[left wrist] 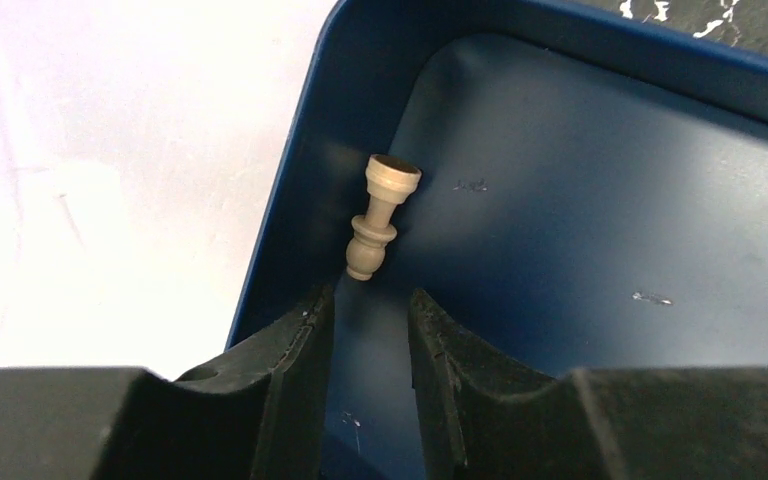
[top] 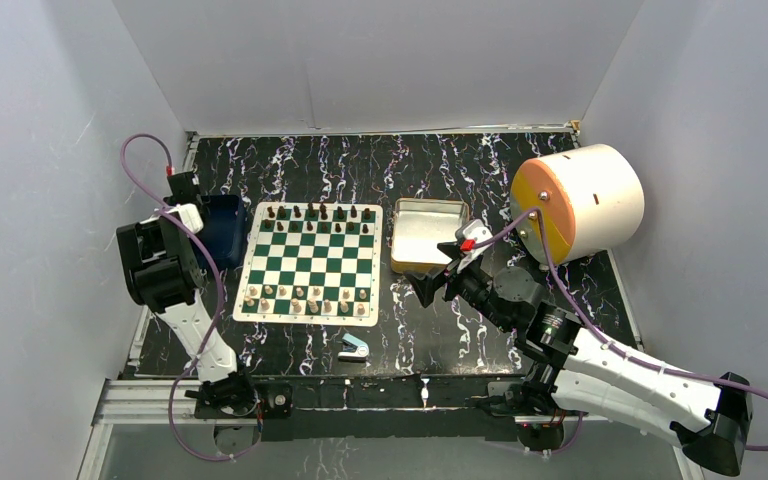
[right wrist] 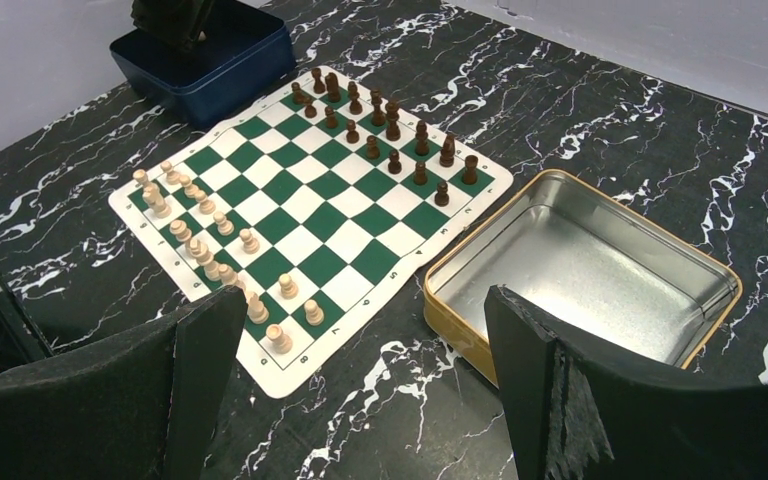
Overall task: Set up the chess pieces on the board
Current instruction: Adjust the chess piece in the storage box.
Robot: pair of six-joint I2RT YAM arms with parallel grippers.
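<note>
The board (top: 310, 262) lies flat, with dark chess pieces (top: 318, 212) lined up along its far side and pale ones (top: 305, 297) along its near side. My left gripper (left wrist: 370, 300) reaches down into the dark blue tray (left wrist: 560, 200), its jaws a little apart with nothing between them. Just beyond its fingertips one pale piece (left wrist: 380, 215) lies on its side against the tray's left wall. My right gripper (right wrist: 360, 320) hangs wide open and empty over the marbled table, between the board's corner (right wrist: 310, 210) and the silver tin (right wrist: 580, 265).
The blue tray (top: 225, 225) sits left of the board, the tin (top: 428, 235) to its right. A small blue-and-white stapler-like object (top: 354, 347) lies near the board's front edge. A large white cylinder with an orange face (top: 580, 200) stands at the back right. Grey walls enclose the table.
</note>
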